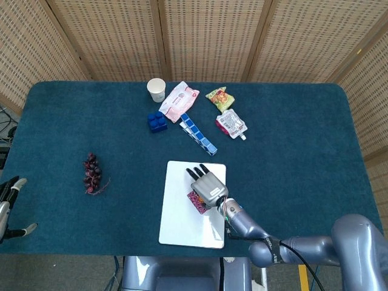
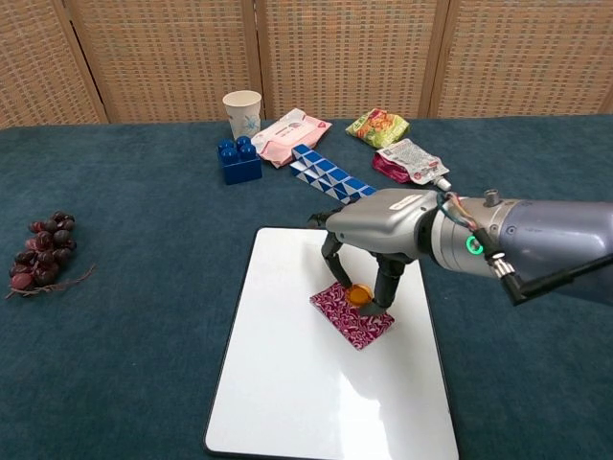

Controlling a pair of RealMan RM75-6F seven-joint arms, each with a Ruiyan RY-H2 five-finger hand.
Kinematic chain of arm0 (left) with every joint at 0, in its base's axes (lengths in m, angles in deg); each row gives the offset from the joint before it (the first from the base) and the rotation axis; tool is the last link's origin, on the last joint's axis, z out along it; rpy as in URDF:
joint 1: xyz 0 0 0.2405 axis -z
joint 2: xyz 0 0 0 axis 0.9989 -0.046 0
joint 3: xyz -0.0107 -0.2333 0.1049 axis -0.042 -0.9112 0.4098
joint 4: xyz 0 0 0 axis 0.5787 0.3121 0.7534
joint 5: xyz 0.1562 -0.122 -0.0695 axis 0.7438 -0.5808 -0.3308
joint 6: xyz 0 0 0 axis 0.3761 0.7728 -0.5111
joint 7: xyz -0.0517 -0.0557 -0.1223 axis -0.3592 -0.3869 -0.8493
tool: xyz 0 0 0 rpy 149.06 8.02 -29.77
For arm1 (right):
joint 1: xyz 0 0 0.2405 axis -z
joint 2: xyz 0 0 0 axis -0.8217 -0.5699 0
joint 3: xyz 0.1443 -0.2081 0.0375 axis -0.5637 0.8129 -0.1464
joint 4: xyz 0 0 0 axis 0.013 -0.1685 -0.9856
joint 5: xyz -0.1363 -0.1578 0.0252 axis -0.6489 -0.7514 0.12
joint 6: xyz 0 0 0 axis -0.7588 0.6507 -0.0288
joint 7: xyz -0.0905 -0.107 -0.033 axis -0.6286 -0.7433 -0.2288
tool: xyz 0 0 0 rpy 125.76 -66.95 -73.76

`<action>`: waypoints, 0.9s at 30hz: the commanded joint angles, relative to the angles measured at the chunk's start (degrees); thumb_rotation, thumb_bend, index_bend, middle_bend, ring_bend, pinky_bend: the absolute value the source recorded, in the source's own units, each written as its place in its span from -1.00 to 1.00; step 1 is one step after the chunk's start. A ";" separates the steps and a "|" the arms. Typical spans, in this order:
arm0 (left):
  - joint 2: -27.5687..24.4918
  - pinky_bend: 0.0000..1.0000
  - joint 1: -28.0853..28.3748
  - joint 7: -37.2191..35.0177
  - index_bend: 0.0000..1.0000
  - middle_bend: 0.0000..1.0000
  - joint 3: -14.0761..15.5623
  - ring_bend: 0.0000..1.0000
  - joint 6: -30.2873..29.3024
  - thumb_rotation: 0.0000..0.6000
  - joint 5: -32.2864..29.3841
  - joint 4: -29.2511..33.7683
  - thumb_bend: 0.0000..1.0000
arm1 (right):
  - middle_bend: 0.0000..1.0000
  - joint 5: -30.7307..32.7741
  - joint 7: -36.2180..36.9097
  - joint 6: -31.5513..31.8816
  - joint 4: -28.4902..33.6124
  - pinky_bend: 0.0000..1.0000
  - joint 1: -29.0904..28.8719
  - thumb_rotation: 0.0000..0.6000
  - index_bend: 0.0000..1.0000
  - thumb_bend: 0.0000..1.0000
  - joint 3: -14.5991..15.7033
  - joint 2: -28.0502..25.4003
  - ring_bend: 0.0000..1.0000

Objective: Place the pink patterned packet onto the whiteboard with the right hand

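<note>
The pink patterned packet (image 2: 337, 307) lies flat on the whiteboard (image 2: 316, 402), a little right of its middle. My right hand (image 2: 380, 228) stands directly over the packet with its fingers pointing down and apart, the fingertips (image 2: 331, 276) at the packet's far edge and the thumb on its top, with an orange cap held between them. From the head view the right hand (image 1: 208, 185) covers most of the packet (image 1: 194, 200) on the whiteboard (image 1: 182, 225). The packet is flat, not lifted. My left hand (image 1: 8, 205) hangs at the table's left edge with its fingers apart, holding nothing.
Behind the whiteboard lie a blue-and-white snake puzzle (image 2: 335, 177), a blue block (image 2: 238, 159), a paper cup (image 2: 242, 113), a pink wipes pack (image 2: 290, 134), a green snack bag (image 2: 377, 126) and a spouted pouch (image 2: 407, 160). A bunch of grapes (image 2: 43, 251) sits far left.
</note>
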 commanded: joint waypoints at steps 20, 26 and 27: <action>-0.08 -1.00 0.07 -0.40 -1.00 -1.00 0.00 -1.00 0.10 1.00 0.07 -0.15 -1.00 | -1.00 2.34 0.60 1.96 3.05 -1.00 -0.77 1.00 -0.46 -0.74 1.17 -2.01 -1.00; -0.34 -1.00 0.06 -1.41 -1.00 -1.00 -0.05 -1.00 0.20 1.00 0.14 -0.30 -1.00 | -1.00 -3.02 4.80 6.32 10.80 -1.00 2.55 1.00 -0.46 -0.72 0.80 -9.87 -1.00; -0.41 -1.00 0.04 -1.64 -1.00 -1.00 -0.08 -1.00 0.17 1.00 0.16 -0.33 -1.00 | -1.00 -4.68 6.19 7.15 11.86 -1.00 3.58 1.00 -0.48 -0.72 0.93 -11.54 -1.00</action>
